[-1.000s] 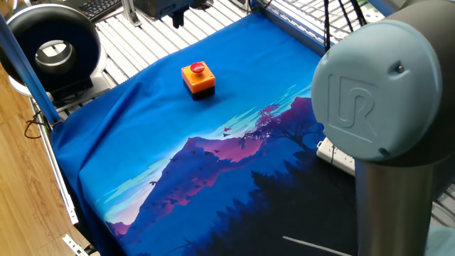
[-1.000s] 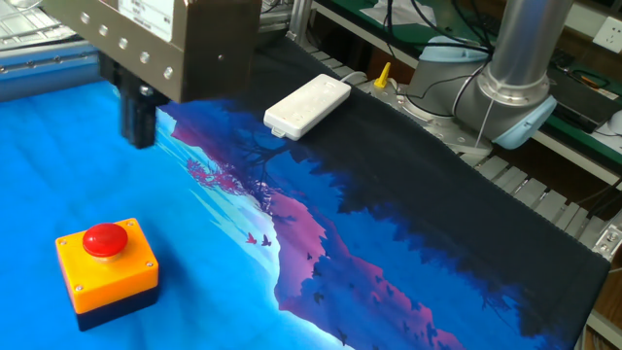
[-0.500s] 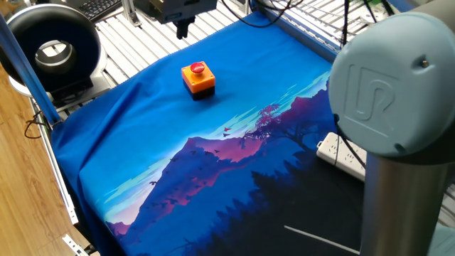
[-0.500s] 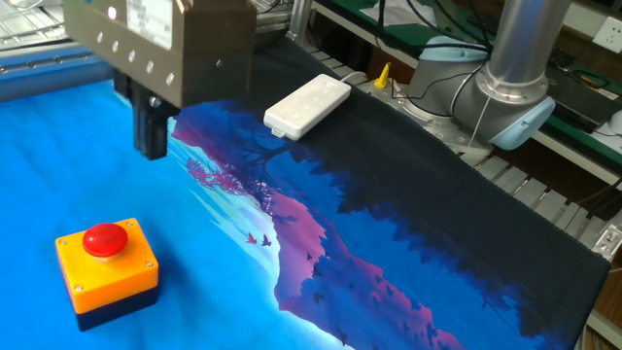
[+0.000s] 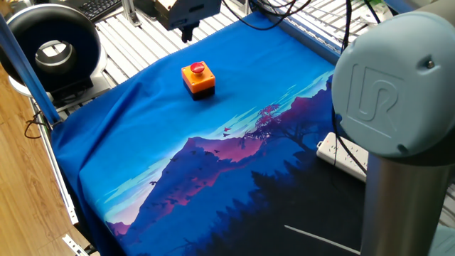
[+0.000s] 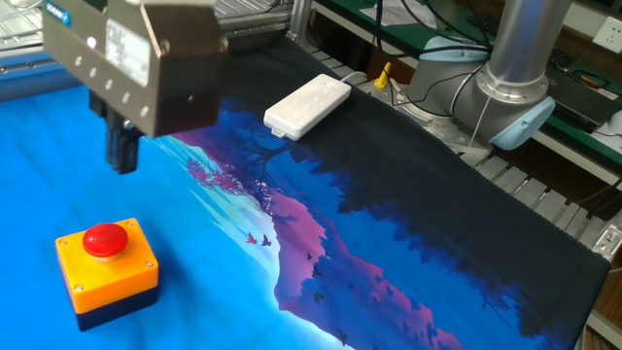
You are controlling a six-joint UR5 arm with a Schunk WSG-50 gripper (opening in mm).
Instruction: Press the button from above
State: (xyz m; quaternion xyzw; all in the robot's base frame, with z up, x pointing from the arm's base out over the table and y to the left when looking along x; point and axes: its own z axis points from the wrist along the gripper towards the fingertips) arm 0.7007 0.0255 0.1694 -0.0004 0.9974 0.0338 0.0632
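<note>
The button is a small red round cap [image 5: 198, 68] on an orange cube box [image 5: 198, 80] with a black base, standing on the blue printed cloth [image 5: 178, 142]. In the other fixed view the red cap [image 6: 104, 239] and its box [image 6: 107, 270] sit at the lower left. My gripper [image 5: 188, 33] hangs above the cloth, behind the button and higher than it. In the other fixed view its dark fingertips [image 6: 121, 157] are up and slightly right of the cap, apart from it. No gap between the fingers shows.
A long white power strip [image 6: 307, 105] lies on the dark part of the cloth near the arm's base [image 6: 505, 87]; it also shows in one fixed view [image 5: 343, 158]. A black round device [image 5: 50, 46] stands beyond the cloth's left corner. Metal rails border the table.
My gripper has moved mostly down and slightly sideways toward the button, leftward in the other fixed view, and now hangs closer to the point above it. The button has not moved.
</note>
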